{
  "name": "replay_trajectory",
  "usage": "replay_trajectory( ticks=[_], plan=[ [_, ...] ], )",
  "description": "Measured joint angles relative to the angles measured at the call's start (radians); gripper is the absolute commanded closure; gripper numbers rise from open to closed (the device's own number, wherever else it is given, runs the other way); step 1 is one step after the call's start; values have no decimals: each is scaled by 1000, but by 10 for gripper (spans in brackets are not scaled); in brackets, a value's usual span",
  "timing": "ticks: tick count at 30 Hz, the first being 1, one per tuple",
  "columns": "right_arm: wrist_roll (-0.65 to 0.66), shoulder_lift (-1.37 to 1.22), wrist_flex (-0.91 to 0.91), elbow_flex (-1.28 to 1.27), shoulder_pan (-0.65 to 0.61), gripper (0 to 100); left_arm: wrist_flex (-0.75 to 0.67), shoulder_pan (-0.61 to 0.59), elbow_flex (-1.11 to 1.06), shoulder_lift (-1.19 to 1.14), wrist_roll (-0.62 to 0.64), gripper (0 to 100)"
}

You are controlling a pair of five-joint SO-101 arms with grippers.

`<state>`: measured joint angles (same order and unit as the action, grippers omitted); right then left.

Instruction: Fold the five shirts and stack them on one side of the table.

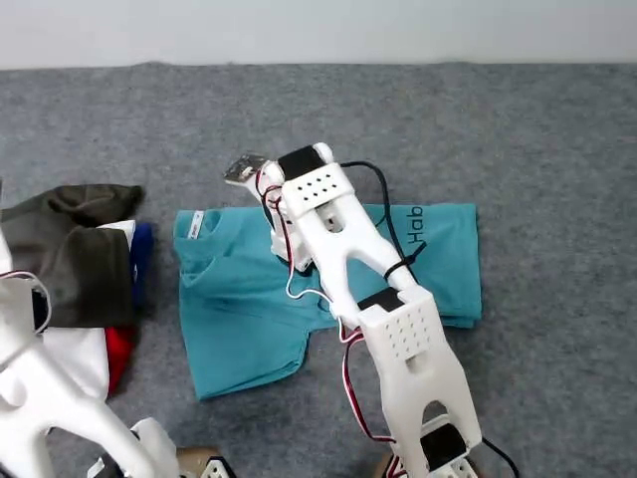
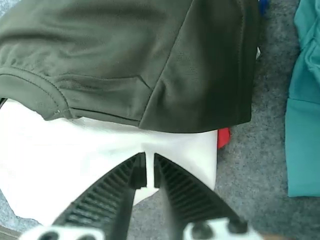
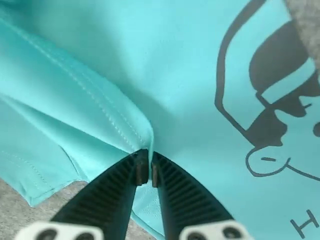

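Note:
A teal shirt (image 1: 239, 319) with a dark print lies spread in the middle of the grey table (image 1: 448, 119). My right gripper (image 3: 145, 172) is shut on a raised fold of the teal shirt (image 3: 165, 75), and in the high view the right arm (image 1: 338, 249) stretches over it. At the left edge a dark olive shirt (image 1: 80, 244) is folded on top of a pile with a white shirt (image 1: 75, 358), a blue one (image 1: 142, 259) and a red one (image 1: 119, 349). My left gripper (image 2: 149, 172) hangs shut well above the white shirt (image 2: 75, 160), close to the olive shirt (image 2: 125, 55).
Bare grey table lies to the right of the teal shirt and along the far side (image 1: 328, 110). The left arm's white base (image 1: 40, 398) stands at the front left corner. A wall runs behind the table.

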<state>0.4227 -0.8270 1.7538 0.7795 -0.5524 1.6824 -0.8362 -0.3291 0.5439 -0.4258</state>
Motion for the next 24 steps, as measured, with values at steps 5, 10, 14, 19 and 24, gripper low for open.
replay_trajectory(
  ticks=[5, 10, 14, 19, 24],
  plan=[
    [25, -2, 0, 0, -25, 988, 0, 0, 0, 0, 0, 964],
    [51, -2, 0, 0, -101, 988, 0, 0, 0, 0, 0, 964],
    [57, -2, 0, 0, -129, 988, 0, 0, 0, 0, 0, 964],
    [60, -25, 0, 0, -130, 945, 0, 0, 0, 0, 0, 964],
    [60, -11, 0, 0, -129, 825, 0, 0, 0, 0, 0, 964]
  ],
)
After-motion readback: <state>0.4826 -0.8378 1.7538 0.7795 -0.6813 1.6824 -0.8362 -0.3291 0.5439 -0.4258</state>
